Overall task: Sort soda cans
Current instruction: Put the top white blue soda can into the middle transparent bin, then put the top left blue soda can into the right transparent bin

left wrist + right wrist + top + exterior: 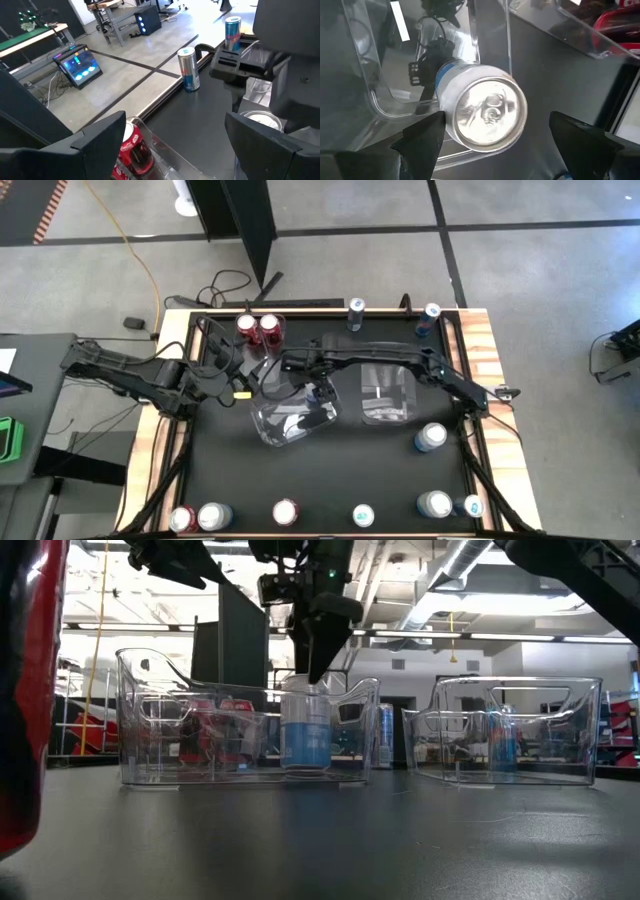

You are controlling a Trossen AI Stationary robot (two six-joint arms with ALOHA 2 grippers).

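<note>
A silver-white soda can with a light-blue band point(485, 112) stands upright on its base inside a clear bin point(295, 420) at mid-table. My right gripper point(316, 670) hangs just above it, pointing down and open. In the right wrist view its fingers point(420, 137) stand on either side of the can's top without touching. My left gripper point(175, 135) waits open above the table's left part. It is beside a clear bin at the far left holding two red cans point(258, 330).
A second clear bin point(385, 395) lies to the right of the first. Two dark blue cans point(356, 310) point(430, 315) stand at the far edge. A silver-white can point(430, 437) stands at the right, and several cans point(285, 512) line the near edge.
</note>
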